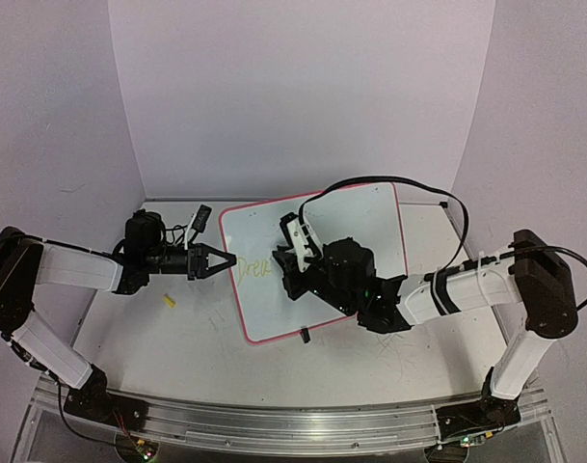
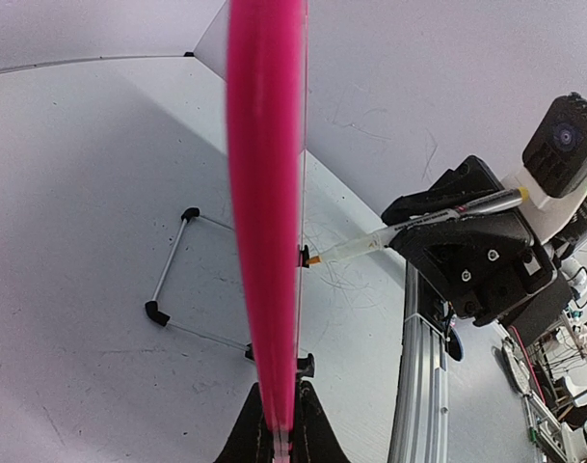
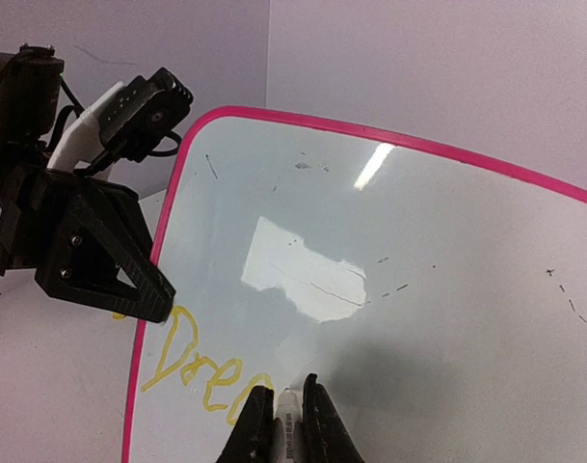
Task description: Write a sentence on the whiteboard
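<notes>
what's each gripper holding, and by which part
Left gripper pinches the glossy white pink-rimmed whiteboard by its left edge; right gripper grips a white marker by its barrel.

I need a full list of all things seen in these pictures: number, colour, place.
glossy white rectangular whiteboard with pink-red rim: one, white, middle of table.
thin yellow handwritten letters: one unfinished line, yellow, near whiteboard's left edge.
pale plastic marker pen: one, yellow-tipped, tip at whiteboard.
small yellow piece: one, yellow, on table left of whiteboard.
white table: one, white, under everything.
left gripper: one, black, shut on whiteboard's rim.
right gripper: one, black, shut on marker pen.
</notes>
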